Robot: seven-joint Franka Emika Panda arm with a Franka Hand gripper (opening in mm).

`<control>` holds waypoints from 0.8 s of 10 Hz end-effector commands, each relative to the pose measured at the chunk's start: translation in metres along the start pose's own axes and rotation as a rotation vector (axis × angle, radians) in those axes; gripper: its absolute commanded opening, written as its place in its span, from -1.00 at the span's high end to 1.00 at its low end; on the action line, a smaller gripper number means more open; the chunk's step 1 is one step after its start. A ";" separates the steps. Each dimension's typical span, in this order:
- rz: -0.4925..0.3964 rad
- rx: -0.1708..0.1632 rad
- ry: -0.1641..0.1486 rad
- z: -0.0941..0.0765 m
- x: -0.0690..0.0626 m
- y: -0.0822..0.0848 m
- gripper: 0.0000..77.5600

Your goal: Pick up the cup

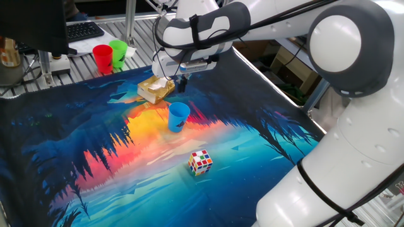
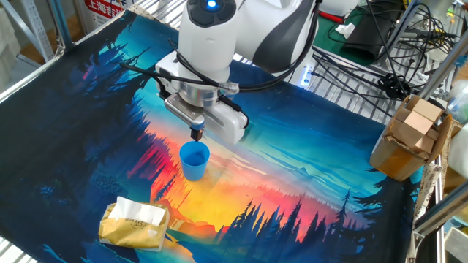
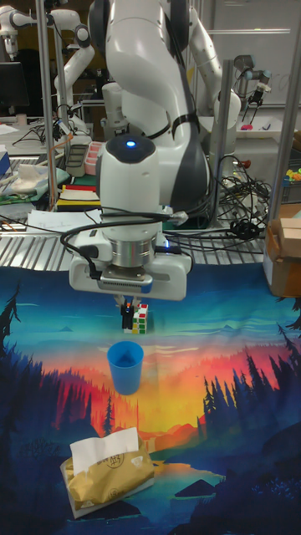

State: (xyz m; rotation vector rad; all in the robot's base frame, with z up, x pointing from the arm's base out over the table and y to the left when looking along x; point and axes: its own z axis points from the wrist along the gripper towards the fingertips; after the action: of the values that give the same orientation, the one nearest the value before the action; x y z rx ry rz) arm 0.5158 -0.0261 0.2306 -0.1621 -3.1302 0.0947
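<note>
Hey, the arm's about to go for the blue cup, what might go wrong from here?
1. The gripper hangs above the blue cup with fingers close together; descending like that could knock the light cup over instead of straddling its wall.
2. In the other fixed view the tips look offset toward the rim's far edge, so a pinch may slip.
3. The tissue pack lies nearby, and a pushed cup could slide toward it.

Tool (image 2: 196, 134) hovers just above blue cup (image 2: 194, 161); fingers together, empty.

You see a metal-slatted bench (image 2: 351, 95) under a sunset-forest mat (image 1: 145, 157), tangled cables (image 2: 380, 44) and a cardboard box (image 2: 409, 139) at right.
</note>
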 end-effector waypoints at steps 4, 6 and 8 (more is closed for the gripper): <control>0.021 -0.019 0.007 -0.001 -0.001 0.000 1.00; 0.061 -0.010 0.032 -0.001 -0.001 0.000 1.00; 0.083 -0.003 0.068 -0.001 -0.001 0.000 1.00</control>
State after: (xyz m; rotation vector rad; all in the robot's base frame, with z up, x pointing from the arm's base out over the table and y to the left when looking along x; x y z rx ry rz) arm 0.5158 -0.0262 0.2307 -0.2665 -3.0798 0.0754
